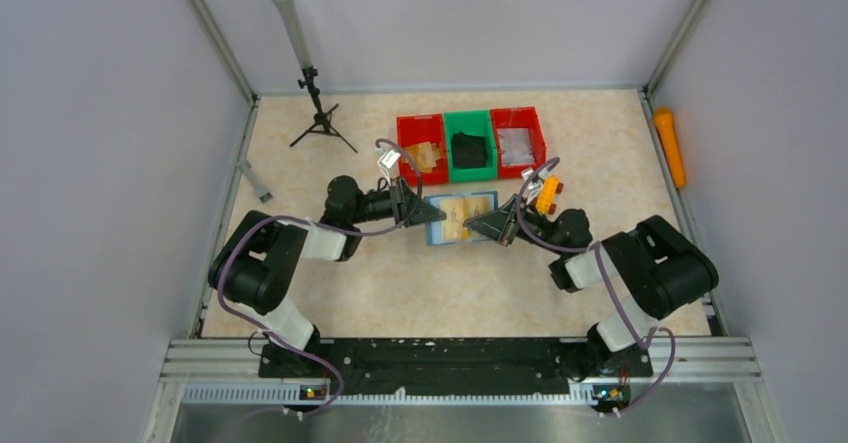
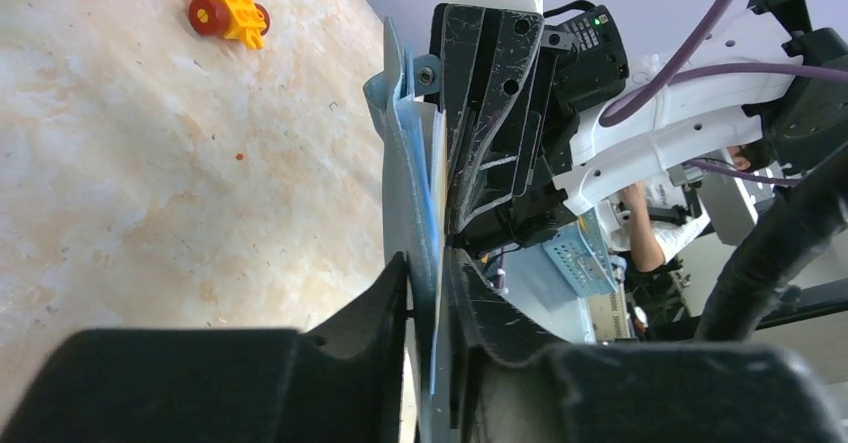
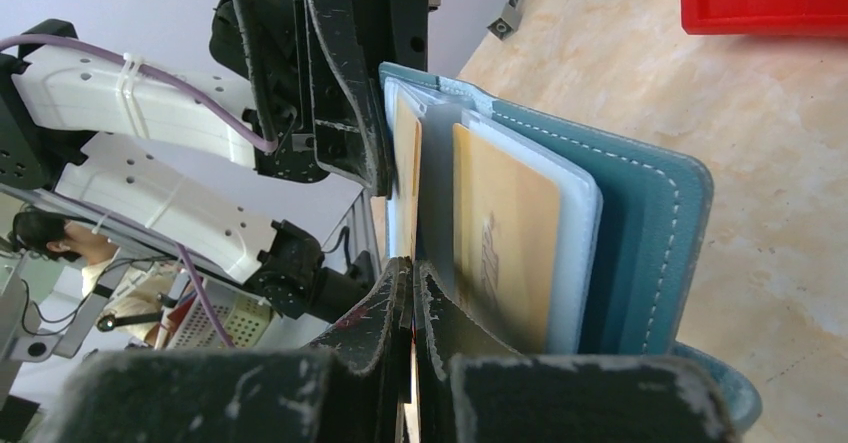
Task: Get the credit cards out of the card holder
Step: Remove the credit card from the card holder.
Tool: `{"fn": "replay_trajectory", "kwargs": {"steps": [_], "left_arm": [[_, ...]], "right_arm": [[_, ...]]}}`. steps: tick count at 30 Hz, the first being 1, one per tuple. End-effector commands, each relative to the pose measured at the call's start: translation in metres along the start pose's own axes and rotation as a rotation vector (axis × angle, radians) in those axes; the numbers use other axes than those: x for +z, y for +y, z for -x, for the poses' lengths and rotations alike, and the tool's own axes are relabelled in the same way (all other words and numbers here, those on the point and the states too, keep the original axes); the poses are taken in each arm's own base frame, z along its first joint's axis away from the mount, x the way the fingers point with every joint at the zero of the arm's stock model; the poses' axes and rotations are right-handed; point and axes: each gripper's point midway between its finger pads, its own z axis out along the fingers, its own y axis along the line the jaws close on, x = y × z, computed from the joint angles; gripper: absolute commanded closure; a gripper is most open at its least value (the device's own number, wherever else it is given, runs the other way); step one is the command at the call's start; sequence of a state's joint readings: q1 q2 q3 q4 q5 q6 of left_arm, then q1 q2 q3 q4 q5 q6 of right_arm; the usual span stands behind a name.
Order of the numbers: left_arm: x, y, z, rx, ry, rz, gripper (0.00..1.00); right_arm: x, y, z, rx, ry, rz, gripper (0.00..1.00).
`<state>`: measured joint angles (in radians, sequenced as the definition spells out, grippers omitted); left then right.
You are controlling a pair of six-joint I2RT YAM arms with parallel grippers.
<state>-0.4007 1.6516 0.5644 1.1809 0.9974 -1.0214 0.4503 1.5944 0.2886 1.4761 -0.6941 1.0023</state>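
Between left claw [image 1: 420, 207] and right claw [image 1: 483, 225], card holder [image 3: 640, 233] sits pinched.

My arms [image 1: 268, 263] are black at the joints with white shells between, a purple cable [image 2: 790, 71] looping along each. My left tool [image 1: 410, 206] and right tool [image 1: 492, 225] carry black, scratched, wedge-shaped fingers [image 3: 345, 83]. A green light [image 2: 597, 20] glows near the right tool, one o'clock in my left wrist view.

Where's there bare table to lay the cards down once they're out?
Widest bare patch: tabletop between the card holder and the arm bases. Also between the right red bin and the orange cylinder. Crowded from holder up to the bins.
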Motion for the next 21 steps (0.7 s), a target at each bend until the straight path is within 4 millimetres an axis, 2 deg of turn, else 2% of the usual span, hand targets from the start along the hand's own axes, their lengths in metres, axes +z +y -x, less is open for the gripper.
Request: {"fn": "replay_trajectory", "kwargs": {"steps": [1, 3, 12, 18, 19, 21], "left_arm": [[-0.002, -0.021, 0.01, 0.09, -0.029, -0.061, 0.88], [-0.002, -0.022, 0.01, 0.091, -0.031, -0.07, 1.0], [-0.006, -0.026, 0.013, 0.107, -0.054, -0.074, 1.0], [-0.005, -0.022, 0.012, 0.095, -0.049, -0.065, 1.0], [-0.005, -0.021, 0.012, 0.088, -0.046, -0.061, 1.0], [-0.002, -0.017, 0.011, 0.069, -0.034, -0.056, 1.0]], "right_arm": [[-0.001, 0.018, 0.015, -0.081, -0.052, 0.08, 1.0], [-0.001, 0.018, 0.016, -0.083, -0.055, 0.08, 1.0], [-0.008, 0.006, 0.024, -0.059, -0.091, 0.029, 1.0], [-0.009, 0.008, 0.025, -0.065, -0.091, 0.039, 1.0], [-0.009, 0.01, 0.024, -0.069, -0.087, 0.051, 0.99], [-0.009, 0.014, 0.024, -0.068, -0.089, 0.07, 0.87]]}}
